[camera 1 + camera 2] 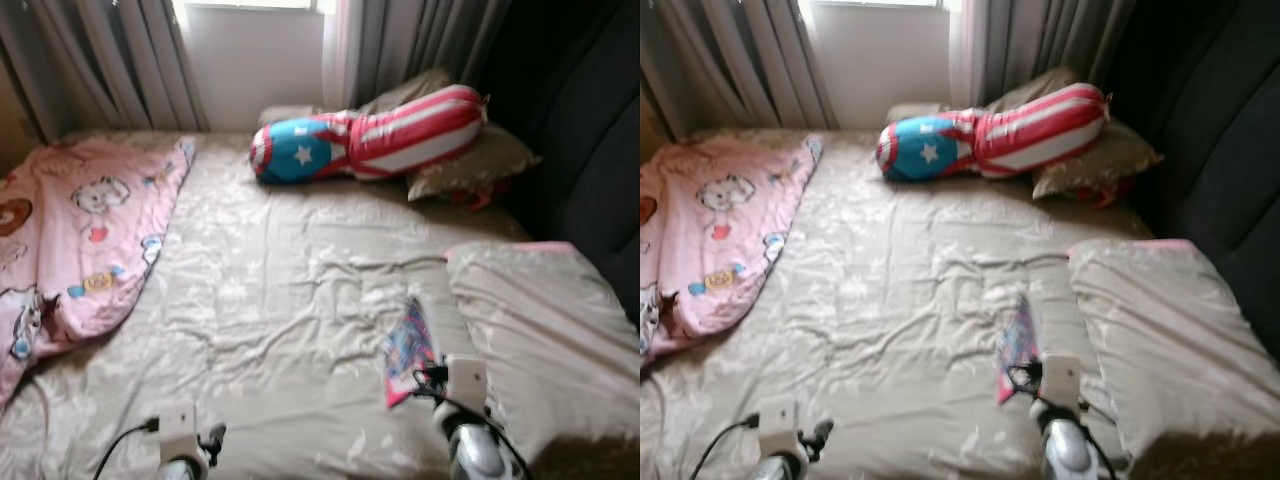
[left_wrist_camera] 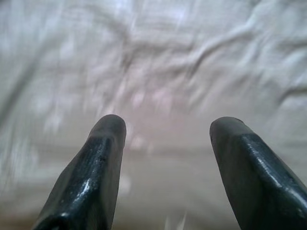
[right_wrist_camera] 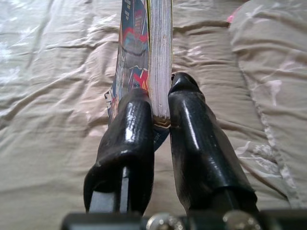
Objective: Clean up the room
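Observation:
A thin, colourful book (image 3: 144, 52) is clamped edge-on between the two black fingers of my right gripper (image 3: 160, 103), which is shut on it. In the left eye view the book (image 1: 409, 347) stands tilted over the beige bed sheet (image 1: 280, 300), just ahead of my right wrist (image 1: 465, 385). My left gripper (image 2: 165, 129) hovers open over bare sheet with nothing between its fingers; its wrist (image 1: 180, 430) sits low at the near left.
A pink cartoon blanket (image 1: 75, 240) lies bunched on the bed's left side. A red, white and blue star cushion (image 1: 370, 135) rests on beige pillows (image 1: 470, 160) by the window. A folded beige quilt (image 1: 545, 320) lies at right, beside a dark headboard (image 1: 600, 180).

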Controlling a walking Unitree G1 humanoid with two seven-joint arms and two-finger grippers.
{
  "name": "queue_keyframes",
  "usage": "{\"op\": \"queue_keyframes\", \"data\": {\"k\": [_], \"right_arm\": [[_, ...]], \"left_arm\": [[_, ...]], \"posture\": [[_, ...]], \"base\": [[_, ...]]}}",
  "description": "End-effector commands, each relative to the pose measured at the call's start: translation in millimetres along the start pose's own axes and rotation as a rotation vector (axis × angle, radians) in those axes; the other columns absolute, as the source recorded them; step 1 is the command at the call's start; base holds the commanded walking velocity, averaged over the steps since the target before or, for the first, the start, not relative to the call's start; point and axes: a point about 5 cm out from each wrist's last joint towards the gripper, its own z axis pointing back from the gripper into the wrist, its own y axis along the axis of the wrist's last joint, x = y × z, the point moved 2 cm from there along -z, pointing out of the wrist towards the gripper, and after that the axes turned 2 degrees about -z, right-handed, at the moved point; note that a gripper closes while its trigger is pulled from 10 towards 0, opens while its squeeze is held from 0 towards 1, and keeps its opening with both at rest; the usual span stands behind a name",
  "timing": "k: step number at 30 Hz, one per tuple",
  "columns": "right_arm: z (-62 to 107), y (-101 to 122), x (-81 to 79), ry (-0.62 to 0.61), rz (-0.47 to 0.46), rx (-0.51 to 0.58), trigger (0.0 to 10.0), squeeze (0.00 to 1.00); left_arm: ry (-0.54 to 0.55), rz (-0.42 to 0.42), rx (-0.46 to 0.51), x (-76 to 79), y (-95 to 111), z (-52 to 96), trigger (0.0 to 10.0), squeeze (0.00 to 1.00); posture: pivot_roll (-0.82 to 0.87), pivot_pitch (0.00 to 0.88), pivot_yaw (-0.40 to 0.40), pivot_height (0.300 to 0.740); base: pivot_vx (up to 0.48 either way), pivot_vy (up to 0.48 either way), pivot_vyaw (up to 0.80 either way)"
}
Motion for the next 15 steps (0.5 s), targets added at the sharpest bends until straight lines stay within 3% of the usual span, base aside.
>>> {"op": "queue_keyframes", "data": {"k": [1, 9, 15], "right_arm": [[-1.7, 16, 7.2, -0.011, 0.004, 0.071, 10.0, 0.00], [-6.8, 55, 1.5, 0.052, -0.053, 0.213, 10.0, 0.00], [-7.0, 65, -3.8, 0.069, -0.080, 0.254, 10.0, 0.00]], "left_arm": [[-0.026, -0.020, 0.049, 3.2, 8, -1.0, 10.0, 0.00], [-0.088, -0.059, 0.362, 17.7, 62, 5.4, 10.0, 0.00], [-0.087, -0.049, 0.421, 19.6, 70, 13.6, 10.0, 0.00]], "posture": [[-0.08, 0.000, -0.038, 0.740], [-0.08, 0.000, -0.020, 0.740], [-0.08, 0.000, -0.014, 0.740]], "base": [[0.000, 0.000, 0.00], [0.000, 0.000, 0.00], [0.000, 0.000, 0.00]]}}
